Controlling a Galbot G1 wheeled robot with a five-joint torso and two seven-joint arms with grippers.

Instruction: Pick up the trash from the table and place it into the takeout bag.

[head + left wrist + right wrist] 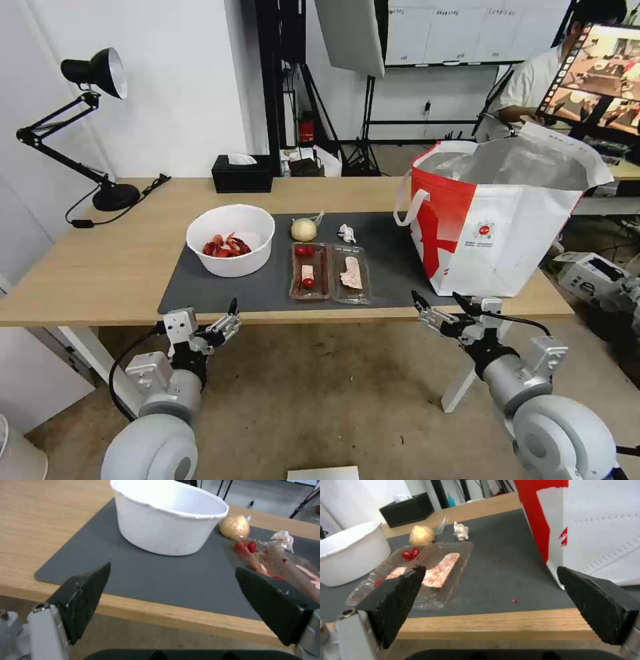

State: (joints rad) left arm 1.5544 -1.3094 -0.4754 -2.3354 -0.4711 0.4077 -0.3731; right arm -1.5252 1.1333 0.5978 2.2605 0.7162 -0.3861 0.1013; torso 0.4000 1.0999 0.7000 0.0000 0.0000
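Both grippers, left (225, 325) and right (437, 308), hover low in frame with fingers spread, trash (230, 240) mid-worktop (100, 267); the bag (493, 220) right could tip if bumped.

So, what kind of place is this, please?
Probably a lab or studio set up for filming, not a home. A white softbox light panel hangs behind the long light-wood table, black light stands rise beside it, and a whiteboard covers the far wall.

Bare mat (393, 257) lay open between the 2 trays (329, 271) and takeout bag (497, 220); the bowl (231, 239) crowded the mat's left.
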